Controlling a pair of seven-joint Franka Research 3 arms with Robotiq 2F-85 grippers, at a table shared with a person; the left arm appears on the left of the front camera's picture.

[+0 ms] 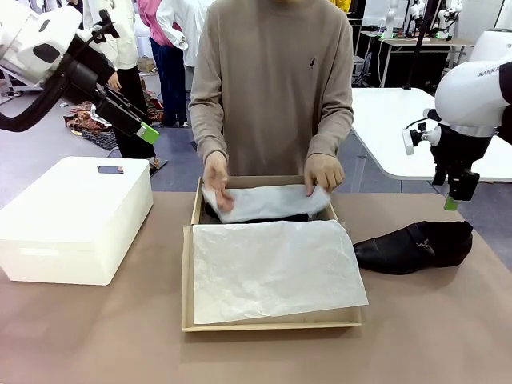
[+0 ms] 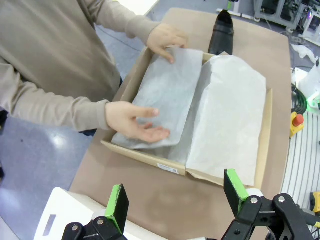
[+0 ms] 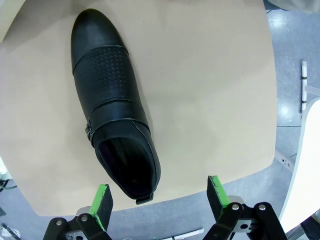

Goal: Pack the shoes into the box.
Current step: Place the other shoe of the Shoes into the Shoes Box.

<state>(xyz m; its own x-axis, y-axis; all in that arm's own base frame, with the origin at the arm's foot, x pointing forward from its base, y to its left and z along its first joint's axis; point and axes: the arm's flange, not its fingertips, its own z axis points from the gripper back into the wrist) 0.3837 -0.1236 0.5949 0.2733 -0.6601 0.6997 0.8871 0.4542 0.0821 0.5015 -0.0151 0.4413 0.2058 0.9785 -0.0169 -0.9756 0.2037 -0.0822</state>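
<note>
Near the table's (image 1: 96,336) right edge one shoe (image 1: 416,246) lies loose beside the box (image 1: 194,210), below my right gripper (image 3: 159,189), open and empty. My left gripper (image 2: 175,186), open too, hangs off the far left corner. The person's hands (image 1: 216,174) fold tissue (image 1: 268,200) over something dark inside, probably the other shoe: half done, I judge.

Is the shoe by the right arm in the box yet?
Out: the shoe lies upright on the table beside the box.

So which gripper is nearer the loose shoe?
Right. The right gripper hovers above the heel of the shoe; the left gripper is up by the bin, beyond the box.
</note>
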